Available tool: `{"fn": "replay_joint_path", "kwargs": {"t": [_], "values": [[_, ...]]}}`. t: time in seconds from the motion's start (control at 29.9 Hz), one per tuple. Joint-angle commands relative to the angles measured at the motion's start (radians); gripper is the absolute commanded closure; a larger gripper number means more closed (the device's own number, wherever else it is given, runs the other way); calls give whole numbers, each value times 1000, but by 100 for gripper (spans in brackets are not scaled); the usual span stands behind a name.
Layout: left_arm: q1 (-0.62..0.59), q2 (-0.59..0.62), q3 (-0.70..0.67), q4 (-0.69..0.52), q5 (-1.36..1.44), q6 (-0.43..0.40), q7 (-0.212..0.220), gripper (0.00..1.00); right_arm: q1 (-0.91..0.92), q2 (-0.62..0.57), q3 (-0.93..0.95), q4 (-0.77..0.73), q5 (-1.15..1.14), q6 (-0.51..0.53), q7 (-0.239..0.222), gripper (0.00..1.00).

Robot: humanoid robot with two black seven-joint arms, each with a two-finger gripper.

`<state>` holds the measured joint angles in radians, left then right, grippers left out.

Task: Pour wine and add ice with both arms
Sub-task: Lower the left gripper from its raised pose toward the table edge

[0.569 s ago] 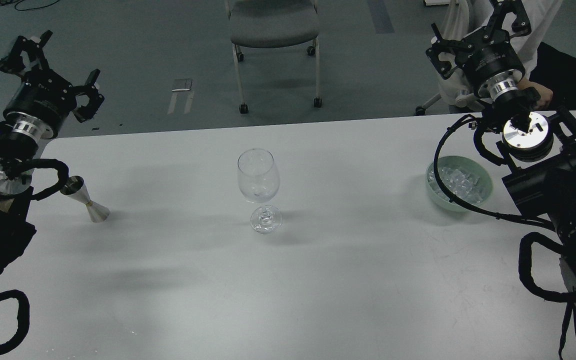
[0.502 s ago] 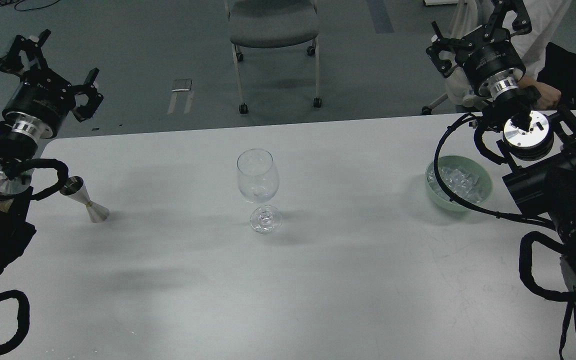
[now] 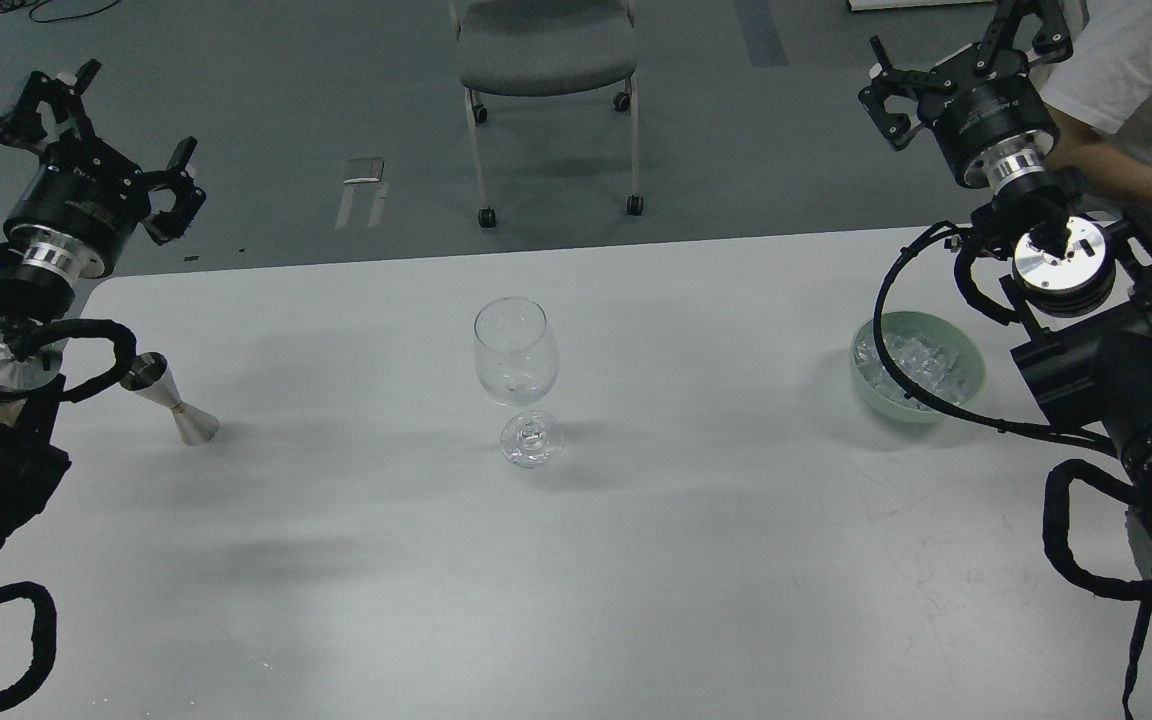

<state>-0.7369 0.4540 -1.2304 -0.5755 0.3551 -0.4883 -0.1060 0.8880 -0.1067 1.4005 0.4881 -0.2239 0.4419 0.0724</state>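
Observation:
A clear wine glass (image 3: 517, 375) stands upright in the middle of the white table (image 3: 576, 560); it is empty. A steel jigger (image 3: 169, 399) stands at the left. A pale green bowl (image 3: 966, 376) at the right holds many clear ice cubes (image 3: 914, 362). My left gripper (image 3: 96, 130) is open and empty, raised beyond the table's far left corner, above and behind the jigger. My right gripper (image 3: 966, 55) is open and empty, raised beyond the far right edge, well behind the bowl.
A grey wheeled chair (image 3: 546, 60) stands on the floor beyond the table. A person in a white shirt (image 3: 1151, 80) is at the far right, an arm reaching close to my right arm. Black cable loops hang over the bowl's side.

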Motion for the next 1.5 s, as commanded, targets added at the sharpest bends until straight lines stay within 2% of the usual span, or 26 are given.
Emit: {"fn": "replay_joint_path", "kwargs": {"t": [0.0, 0.1, 0.23, 0.3, 0.67, 0.8, 1.27, 1.47], "values": [[-1, 0, -3, 0, -1, 0, 0, 2, -1, -4, 0, -2, 0, -2, 1, 0], [-2, 2, -12, 0, -2, 0, -4, 2, -1, -5, 0, -3, 0, -2, 1, 0], [-4, 0, -12, 0, -24, 0, -69, 2, -1, -5, 3, -2, 0, 0, 1, 0], [2, -3, -18, 0, -48, 0, -80, 2, 0, -7, 5, 0, 0, 0, 1, 0], [-4, -5, 0, -4, -110, 0, -78, 2, -1, -5, 5, 4, 0, 1, 3, 0], [-4, -5, 2, -10, -108, 0, -61, 2, -3, -5, 5, 12, 0, 3, 3, 0], [7, 46, 3, -23, -110, 0, -66, 2, -6, -4, 5, 17, 0, 1, 3, 0], [71, 103, -6, -157, -111, 0, -78, 2, -12, -1, 6, 20, 0, 1, 3, 0]]}}
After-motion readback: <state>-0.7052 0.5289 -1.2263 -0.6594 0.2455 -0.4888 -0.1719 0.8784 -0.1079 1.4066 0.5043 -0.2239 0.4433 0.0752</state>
